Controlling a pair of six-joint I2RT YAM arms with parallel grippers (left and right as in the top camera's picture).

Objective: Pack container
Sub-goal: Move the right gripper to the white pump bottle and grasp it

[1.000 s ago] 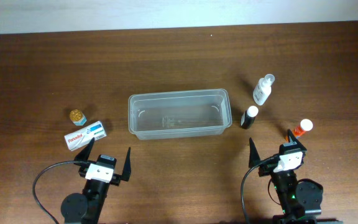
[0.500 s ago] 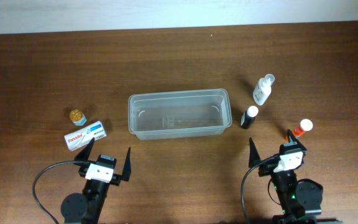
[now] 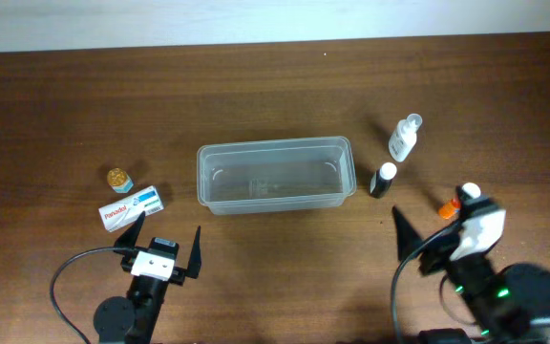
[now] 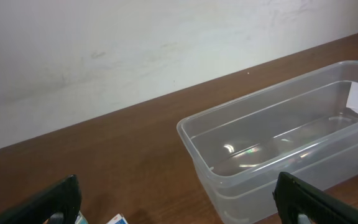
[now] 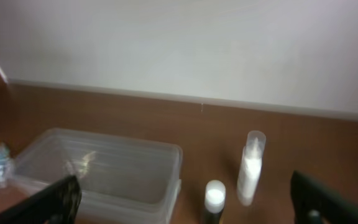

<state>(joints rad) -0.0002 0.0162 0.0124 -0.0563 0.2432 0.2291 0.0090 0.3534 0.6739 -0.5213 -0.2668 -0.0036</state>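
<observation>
Clear plastic, the container (image 3: 275, 176) sits empty at the middle of the tabletop (image 3: 65, 105); packing looks not yet begun; the left tool (image 3: 165, 239) and right tool (image 3: 430, 218) gape wide, holding nothing; next, the right one probably needs lining up over the white bottle (image 3: 458, 197).

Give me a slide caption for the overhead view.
Empty clear tub on wooden table; box and jar left, white bottle, black bottle and orange bottle right.
</observation>
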